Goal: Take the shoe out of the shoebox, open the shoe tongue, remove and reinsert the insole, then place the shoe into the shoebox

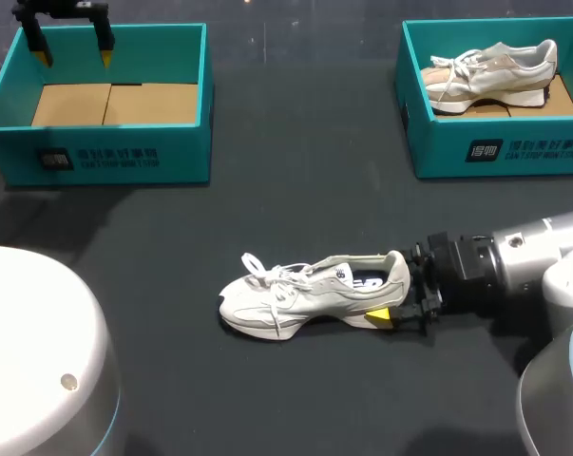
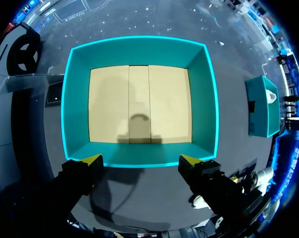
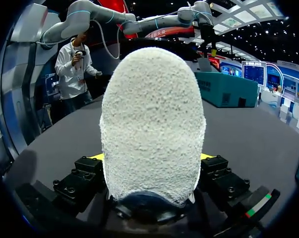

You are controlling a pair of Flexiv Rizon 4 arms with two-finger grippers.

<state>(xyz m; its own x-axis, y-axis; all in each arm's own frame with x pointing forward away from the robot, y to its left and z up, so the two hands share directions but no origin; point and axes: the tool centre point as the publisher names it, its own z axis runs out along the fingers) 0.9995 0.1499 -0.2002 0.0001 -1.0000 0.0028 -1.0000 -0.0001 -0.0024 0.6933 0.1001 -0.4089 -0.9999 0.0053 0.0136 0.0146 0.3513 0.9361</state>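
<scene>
Shoe [image 1: 305, 294]: pale sneaker lying out on the dark table [image 1: 296, 171], near the middle, outside both boxes. Toe points toward my left side, heel toward my right. Laces are loose over the tongue.
Right gripper [image 1: 397, 288]: at the shoe's heel, low over the table. In the right wrist view the fuzzy heel sits between the fingers, with a yellow tip [image 3: 207, 156] against each side, so it is pinching the heel.
Left gripper [image 1: 74, 55]: hanging above the left box, fingers spread wide, holding nothing. In the left wrist view it looks straight down over the box's near wall.
Left box [image 1: 105, 157]: teal, open top, far left of the table. Only its bare cardboard floor [image 2: 139, 104] shows inside.
Right box [image 1: 500, 152]: teal, far right, well apart from the left box. It holds a second shoe [image 1: 495, 71], pale with a tan toe.
</scene>
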